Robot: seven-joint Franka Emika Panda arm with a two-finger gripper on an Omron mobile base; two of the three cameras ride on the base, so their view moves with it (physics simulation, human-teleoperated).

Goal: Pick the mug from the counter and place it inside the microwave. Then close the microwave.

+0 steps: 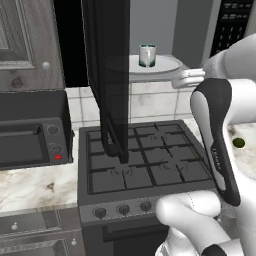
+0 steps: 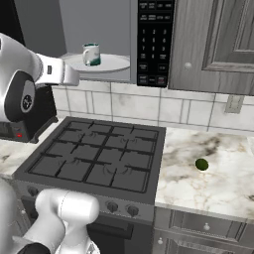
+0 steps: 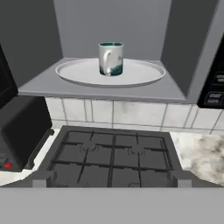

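you have the mug [image 3: 110, 58] standing upright on the white round plate [image 3: 144, 75] inside the microwave [image 2: 154, 44], about at the plate's middle in the hand view, with its handle turned toward the camera. the microwave door [image 1: 107, 75] hangs wide open, swung out over the gas stove [image 1: 142, 160]. your gripper [image 1: 186, 78] sits in front of the microwave opening, apart from the mug; whether its fingers are spread or closed you cannot tell from these views. below, the counter [image 2: 218, 173] carries a small dark green round object [image 2: 201, 164] to the right of the stove, and the black toaster oven [image 1: 32, 130] with its red light stands to the stove's left.
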